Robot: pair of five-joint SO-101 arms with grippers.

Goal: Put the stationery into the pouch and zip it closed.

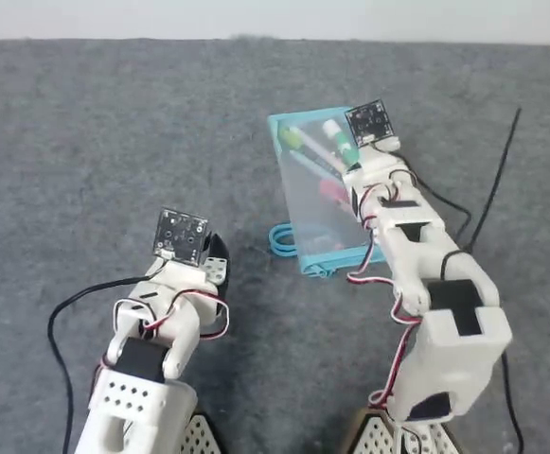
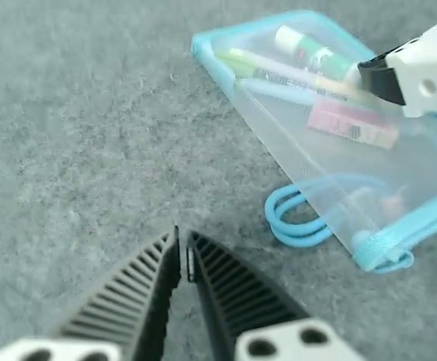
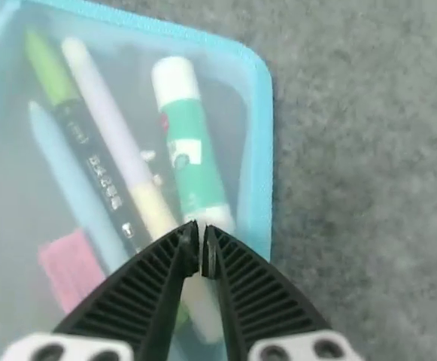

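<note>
Surface: grey felt-like mat [image 1: 85, 123] covering the table, with a pale strip of wall behind.

Item 1, pouch [image 1: 303, 222]: translucent with blue trim. It lay flat toward the right of the mat, with a blue loop [image 2: 297, 226] at its near corner.

Item 2, stationery, all seen through the pouch wall: glue stick [image 3: 188, 150], green marker [image 3: 49, 64], pale pen [image 3: 109, 120], blue pen [image 3: 68, 173], pink eraser [image 3: 68, 267]. No item lay loose on the mat.

Item 3, right gripper [image 3: 201, 235]: it was positioned over the far end of the pouch, by the glue stick. Its fingers were clenched together with nothing visible between them. Whether the tips touched the pouch could not be told.

Item 4, left gripper [image 2: 183, 244]: it was over bare mat, well apart from the pouch, with fingers likewise pressed together and nothing held.

Step, as judged: loading appeared complete and the zipping was in hand. The state of the zip could not be made out.

Next move, as judged: it would call for finding the slider on the blue edge. One gripper would need to pin the soft pouch while the other drew the slider along without dragging the pouch.
</note>
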